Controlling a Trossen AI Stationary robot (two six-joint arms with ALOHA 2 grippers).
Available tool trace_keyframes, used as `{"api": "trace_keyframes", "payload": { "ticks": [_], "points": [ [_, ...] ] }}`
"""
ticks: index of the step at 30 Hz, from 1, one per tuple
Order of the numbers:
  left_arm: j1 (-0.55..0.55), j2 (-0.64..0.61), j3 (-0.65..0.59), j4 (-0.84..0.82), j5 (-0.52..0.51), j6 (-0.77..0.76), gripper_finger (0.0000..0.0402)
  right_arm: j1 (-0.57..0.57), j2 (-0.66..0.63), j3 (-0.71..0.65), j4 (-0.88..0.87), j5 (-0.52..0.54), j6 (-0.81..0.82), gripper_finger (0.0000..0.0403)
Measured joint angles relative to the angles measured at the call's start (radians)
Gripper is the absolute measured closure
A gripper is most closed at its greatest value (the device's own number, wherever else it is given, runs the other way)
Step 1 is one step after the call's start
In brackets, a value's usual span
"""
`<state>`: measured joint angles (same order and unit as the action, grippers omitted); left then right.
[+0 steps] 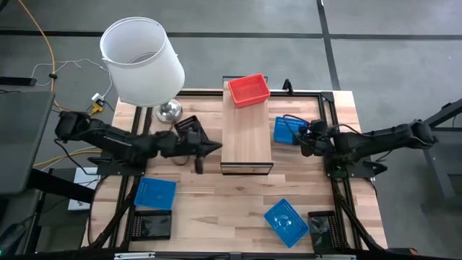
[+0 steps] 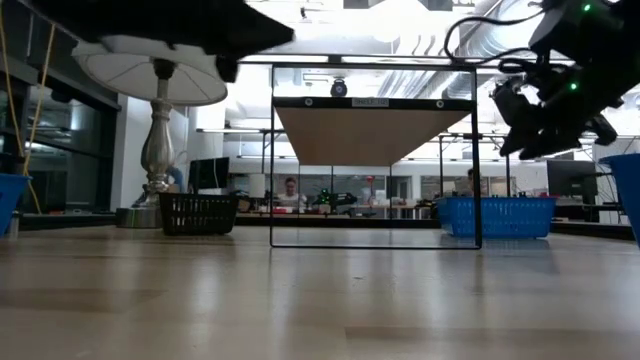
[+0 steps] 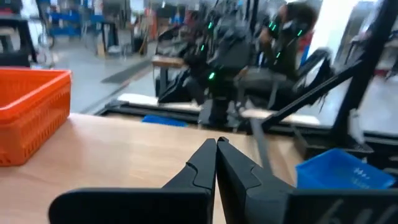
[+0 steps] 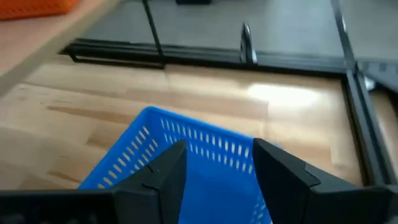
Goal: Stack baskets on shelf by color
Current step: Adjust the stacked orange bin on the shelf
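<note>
The shelf (image 1: pixel 246 137) runs down the centre of the high view, with one red basket (image 1: pixel 249 89) at its upper end and the rest of the plank bare. The step in hand appears to be fetching a blue basket (image 1: pixel 289 131), which sits on the bench (image 1: pixel 216 209) just right of the shelf. The right hand (image 1: pixel 309 139) hovers over that basket's right edge; in the right wrist view its fingers (image 4: pixel 163 171) stand apart, straddling the near wall of the basket (image 4: pixel 193 149), gripping nothing yet. The next move likely calls for lowering onto that wall, closing, then lifting the basket up to the plank clear of the red one.

The left hand (image 1: pixel 214 148) sits at the shelf's left edge, about mid-length; in the left wrist view its fingers (image 3: pixel 202 165) are pressed together and empty, pointing across the plank toward the right side of the bench.

Other baskets wait on the bench: a black one (image 1: pixel 188 126) left of the shelf, blue ones at lower left (image 1: pixel 155 193) and lower right (image 1: pixel 286 221), black ones at the bottom corners (image 1: pixel 151 225) (image 1: pixel 323 227). A lamp (image 1: pixel 141 61) stands at upper left. The left hand by the shelf could crowd the placement.
</note>
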<state>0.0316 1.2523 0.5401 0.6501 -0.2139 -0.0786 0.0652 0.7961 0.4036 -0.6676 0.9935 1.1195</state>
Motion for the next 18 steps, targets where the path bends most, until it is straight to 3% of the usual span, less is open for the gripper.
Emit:
{"api": "trace_keyframes", "payload": {
  "ticks": [5, 11, 18],
  "points": [
    [0.052, 0.116, 0.168, -0.161, 0.052, -0.021, 0.0401, 0.048, 0.0, 0.004, 0.008, 0.118, -0.047, 0.0269],
    [0.083, 0.226, 0.27, -0.169, 0.046, -0.014, 0.0401, 0.087, 0.0, 0.004, 0.027, 0.227, -0.087, 0.0391],
    [0.137, 0.317, 0.316, -0.169, -0.07, 0.03, 0.0401, 0.093, 0.0, 0.004, 0.136, 0.236, -0.192, 0.04]
  ]
}}
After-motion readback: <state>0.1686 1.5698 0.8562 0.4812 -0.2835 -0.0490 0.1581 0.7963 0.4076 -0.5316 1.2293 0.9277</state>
